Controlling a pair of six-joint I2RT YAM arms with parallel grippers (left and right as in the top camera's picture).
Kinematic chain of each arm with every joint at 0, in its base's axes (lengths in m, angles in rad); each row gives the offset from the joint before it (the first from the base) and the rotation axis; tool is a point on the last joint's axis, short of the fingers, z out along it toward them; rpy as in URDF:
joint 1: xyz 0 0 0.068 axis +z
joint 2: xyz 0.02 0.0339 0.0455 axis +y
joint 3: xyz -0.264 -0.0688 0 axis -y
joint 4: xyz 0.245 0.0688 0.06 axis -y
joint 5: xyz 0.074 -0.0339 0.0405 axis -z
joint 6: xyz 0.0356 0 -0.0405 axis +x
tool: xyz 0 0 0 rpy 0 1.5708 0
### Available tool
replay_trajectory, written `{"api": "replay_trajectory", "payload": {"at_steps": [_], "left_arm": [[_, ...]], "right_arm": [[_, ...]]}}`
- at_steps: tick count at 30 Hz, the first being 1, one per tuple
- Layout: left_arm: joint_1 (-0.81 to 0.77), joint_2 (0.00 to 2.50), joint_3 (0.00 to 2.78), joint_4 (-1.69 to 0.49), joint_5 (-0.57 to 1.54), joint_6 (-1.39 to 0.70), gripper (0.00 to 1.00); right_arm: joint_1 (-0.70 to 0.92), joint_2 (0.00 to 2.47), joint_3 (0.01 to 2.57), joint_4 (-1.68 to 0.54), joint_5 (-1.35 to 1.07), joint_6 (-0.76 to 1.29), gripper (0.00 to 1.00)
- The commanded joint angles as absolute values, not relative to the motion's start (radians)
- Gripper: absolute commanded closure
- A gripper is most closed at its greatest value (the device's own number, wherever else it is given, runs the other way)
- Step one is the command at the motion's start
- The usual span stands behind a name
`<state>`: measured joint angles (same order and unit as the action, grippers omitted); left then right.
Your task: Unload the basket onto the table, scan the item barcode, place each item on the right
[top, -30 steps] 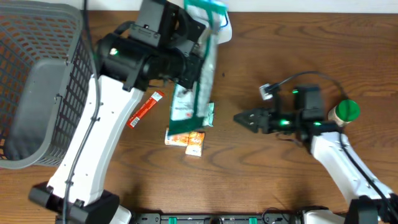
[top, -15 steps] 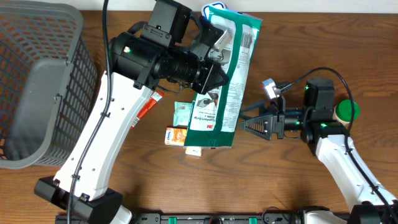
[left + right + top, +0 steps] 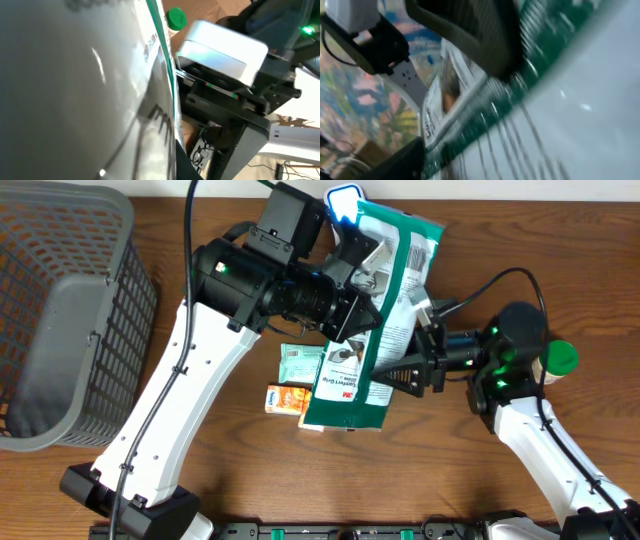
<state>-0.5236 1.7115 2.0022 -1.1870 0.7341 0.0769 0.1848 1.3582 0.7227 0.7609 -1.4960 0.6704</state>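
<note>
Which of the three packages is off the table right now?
The large green-and-white flat pack, clamped in the left arm's fingers; the small green-and-white box and the small orange box both lie on the wooden table.

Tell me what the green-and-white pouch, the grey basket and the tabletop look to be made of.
Green-and-white pouch: glossy plastic film, probably; glare streaks run across it in the left wrist view. Grey basket: matte moulded plastic, judging by its even lattice wall. Tabletop: brown wood grain with a low sheen; solid wood or laminate, cannot tell.
</note>
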Motion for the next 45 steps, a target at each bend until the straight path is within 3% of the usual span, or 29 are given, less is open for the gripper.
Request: {"api": "replay_trajectory", "payload": {"at_steps": [1,2,3,5,8,12,18,21,24,30,32,33,34,35,37,38,39,45], "left_arm": [[-0.523,1.723,1.999,-1.188,0.746,0.071,0.92],[-0.523,1.723,1.999,-1.188,0.74,0.074,0.85],[-0.523,1.723,1.999,-1.188,0.722,0.073,0.69],[-0.523,1.723,1.999,-1.188,0.653,0.073,0.51],[-0.522,1.723,1.999,-1.188,0.553,0.073,0.39],[-0.518,1.723,1.999,-1.188,0.458,0.073,0.33],[-0.497,1.723,1.999,-1.191,0.353,0.072,0.32],[-0.482,1.723,1.999,-1.2,0.329,0.068,0.31],[-0.465,1.723,1.999,-1.216,0.304,0.068,0.31],[-0.45,1.723,1.999,-1.231,0.296,0.069,0.31],[-0.45,1.723,1.999,-1.235,0.294,0.069,0.31],[-0.45,1.723,1.999,-1.238,0.294,0.069,0.31],[-0.45,1.723,1.999,-1.242,0.294,0.069,0.31],[-0.45,1.723,1.999,-1.245,0.294,0.07,0.31],[-0.449,1.723,1.999,-1.249,0.293,0.07,0.3],[-0.449,1.723,1.999,-1.25,0.293,0.07,0.3],[-0.449,1.723,1.999,-1.25,0.293,0.07,0.3],[-0.449,1.723,1.999,-1.253,0.293,0.07,0.3]], "right_arm": [[0.207,1.346,0.731,0.808,-1.455,0.831,0.53],[0.207,1.346,0.731,0.809,-1.456,0.831,0.62],[0.206,1.346,0.731,0.807,-1.456,0.83,0.71],[0.204,1.347,0.729,0.794,-1.457,0.828,0.8],[0.2,1.347,0.725,0.771,-1.46,0.793,0.87],[0.181,1.347,0.722,0.623,-1.464,0.687,0.92],[0.123,1.347,0.722,0.144,-1.341,0.397,0.96],[0.093,1.347,0.722,-0.171,-1.047,0.249,0.98],[0.075,1.347,0.722,-0.382,-0.637,0.24,0.99],[0.059,1.346,0.722,-0.485,-0.266,0.257,0.98],[0.059,1.346,0.722,-0.511,-0.176,0.257,0.94],[0.059,1.346,0.722,-0.523,-0.14,0.257,0.87],[0.059,1.346,0.722,-0.535,-0.117,0.257,0.68],[0.059,1.346,0.722,-0.544,-0.109,0.256,0.41],[0.06,1.346,0.722,-0.558,-0.109,0.249,0.12],[0.06,1.346,0.722,-0.566,-0.109,0.249,0.06],[0.06,1.346,0.722,-0.573,-0.109,0.245,0.01],[0.059,1.346,0.726,-0.681,-0.031,0.223,0.03]]}}
